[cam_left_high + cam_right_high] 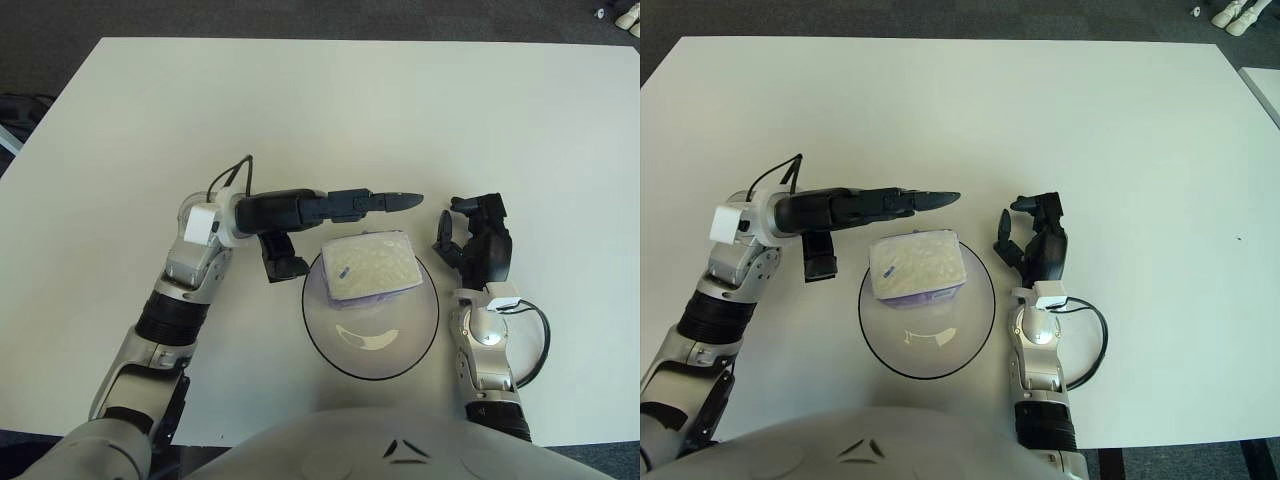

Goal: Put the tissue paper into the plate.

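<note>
Torso rim cuts off the bottom of both views, hiding the arm bases. Plate (371, 350) sits on the table (330, 110) just ahead, tissue pack (371, 267) lying in its far half, purple underside barely visible. Left hand (330, 215) just past the pack, fingers stretched out straight, thumb down, holding nothing, not touching it. Right hand (474, 238) right of the plate, fingers loosely curled, empty.
</note>
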